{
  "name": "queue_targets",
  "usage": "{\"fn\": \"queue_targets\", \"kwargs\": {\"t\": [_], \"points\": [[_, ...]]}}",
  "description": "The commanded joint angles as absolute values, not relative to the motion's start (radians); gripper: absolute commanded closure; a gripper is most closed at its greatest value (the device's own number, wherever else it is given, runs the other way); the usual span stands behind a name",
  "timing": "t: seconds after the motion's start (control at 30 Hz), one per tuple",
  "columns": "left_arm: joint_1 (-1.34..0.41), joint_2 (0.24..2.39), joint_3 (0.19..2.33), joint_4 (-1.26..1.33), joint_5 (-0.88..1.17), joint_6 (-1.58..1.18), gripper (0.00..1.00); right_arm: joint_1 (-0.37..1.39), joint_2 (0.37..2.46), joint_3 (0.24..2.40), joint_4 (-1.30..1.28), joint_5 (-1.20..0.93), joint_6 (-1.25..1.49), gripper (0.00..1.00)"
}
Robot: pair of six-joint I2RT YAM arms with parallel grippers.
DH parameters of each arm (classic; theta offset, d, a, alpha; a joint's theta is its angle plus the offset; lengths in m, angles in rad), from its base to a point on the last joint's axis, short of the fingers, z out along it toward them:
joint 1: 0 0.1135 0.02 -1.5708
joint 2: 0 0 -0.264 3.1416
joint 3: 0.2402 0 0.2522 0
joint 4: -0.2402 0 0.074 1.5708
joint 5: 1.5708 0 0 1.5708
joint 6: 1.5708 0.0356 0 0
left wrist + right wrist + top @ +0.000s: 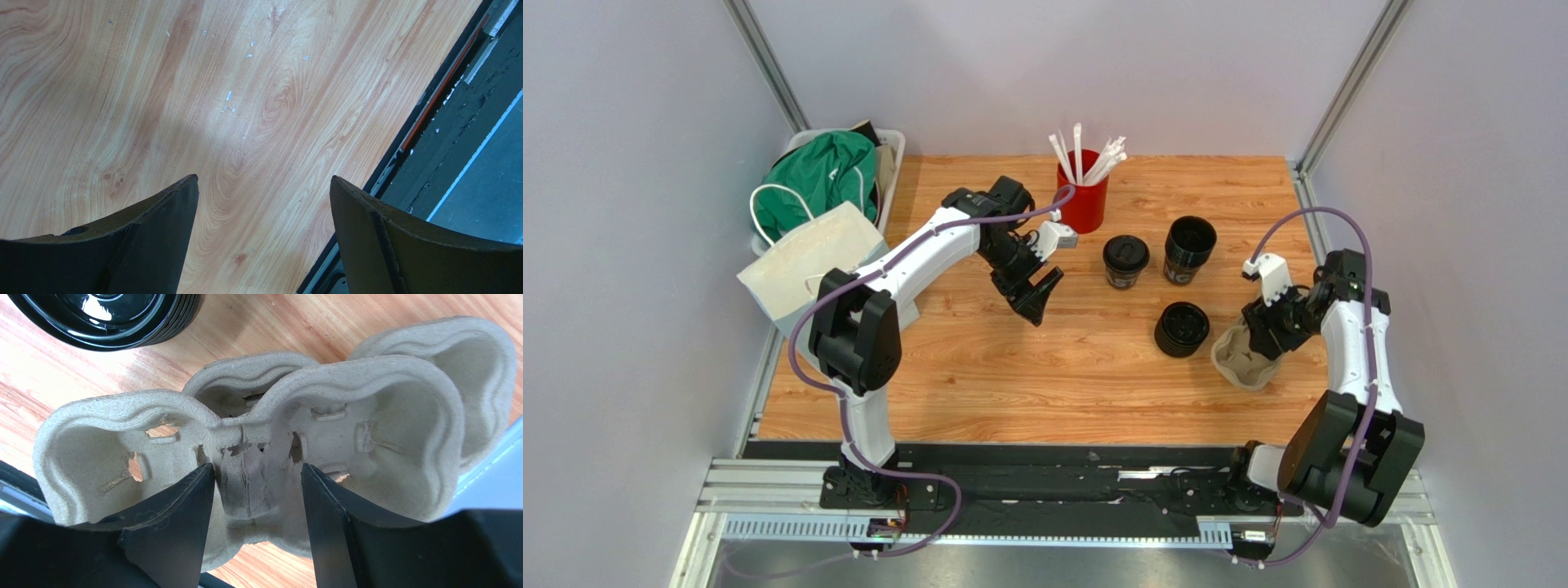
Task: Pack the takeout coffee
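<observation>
Two black cups (1125, 260) and a stack of black lids sit on the desk (1014, 392), centre-right, all outside the pulp carrier (1241, 365); the lid stack (1182, 328) is just beside it. Carrier is at the right desk edge, with the right fingers (178, 533) apart astride its centre ridge. Over bare desk, the left fingers (153, 239) are wide apart. At the back, the red cup (1082, 208) holds straws (1081, 153).

1. Tabletop (184, 92): wood grain, smooth, faint sheen, a few white flecks.
2. Cup carrier (393, 416): moulded pulp, matt, rough and fibrous; centre rib torn and frayed.
3. Black cup lid (110, 312): plastic, high gloss, sharp reflections.
4. Fingers (166, 539) of the right gripper (256, 471): matt black, look like plastic, slightly grainy.
5. Front rail (768, 490): bare metal, brushed.
6. White bag (811, 263): paper, matt.
7. Green bundle (817, 172): cloth, creased.
8. Red cup (1085, 206): smooth; plastic or paper, can't tell.
</observation>
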State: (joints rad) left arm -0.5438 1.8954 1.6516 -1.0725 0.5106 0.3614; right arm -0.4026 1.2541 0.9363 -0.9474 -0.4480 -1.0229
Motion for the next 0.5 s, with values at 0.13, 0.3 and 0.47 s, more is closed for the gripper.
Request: {"fn": "queue_targets", "kwargs": {"t": [0.13,0.3,0.47], "points": [[-0.549,1.905,1.666,-1.065,0.511,0.365,0.14,-0.402,1.289,0.968,-0.977,-0.505,-1.089,0.38],[-0.549,1.910,1.667,-1.066,0.511,0.364,0.14,-0.403,1.298,0.951,-0.974,-0.486,-1.112,0.39],[-0.549,1.914,1.672,-1.068,0.511,0.364,0.14,-0.403,1.310,0.942,-0.966,-0.462,-1.121,0.40]]}}
